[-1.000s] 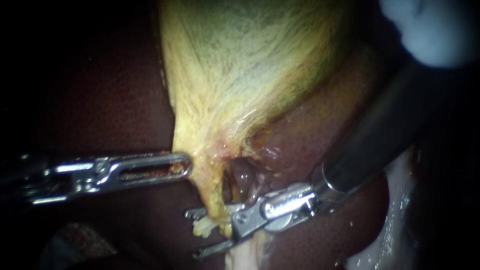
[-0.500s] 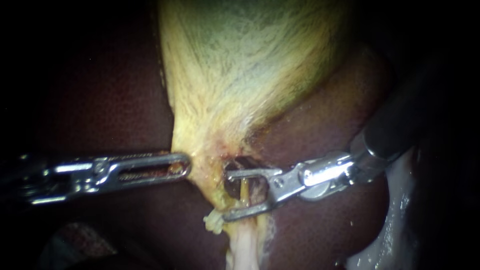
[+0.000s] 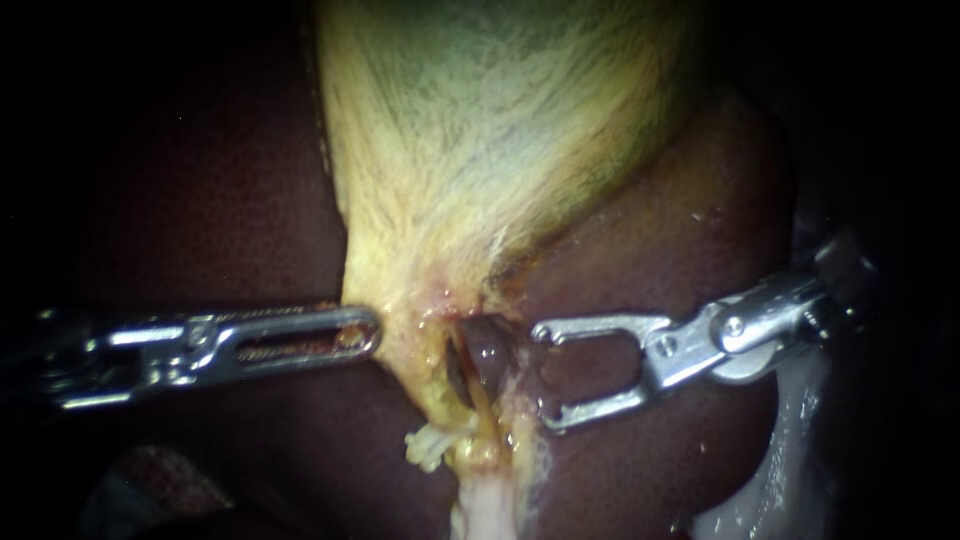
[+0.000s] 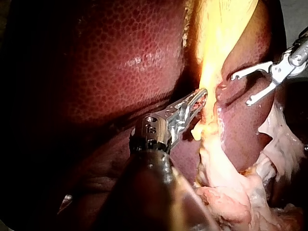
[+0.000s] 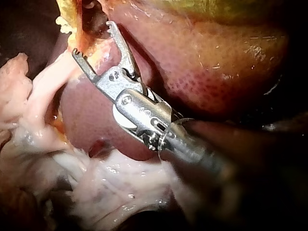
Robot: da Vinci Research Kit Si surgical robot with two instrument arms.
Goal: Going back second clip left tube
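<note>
Endoscope view: dark liver [image 3: 200, 200] forms the background. The left instrument [image 3: 375, 330] has its tool clamped on the gallbladder [image 3: 480, 150] edge. The left tube [image 3: 437, 388] hangs just right of it.

Left wrist view: the right instrument [image 4: 240, 90] sits beyond the gallbladder.

Right wrist view: its tool stands apart, empty, near the tube.

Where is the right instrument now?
In the endoscope view the right instrument lies right of centre over the liver, open, beside the opening under the gallbladder.
</note>
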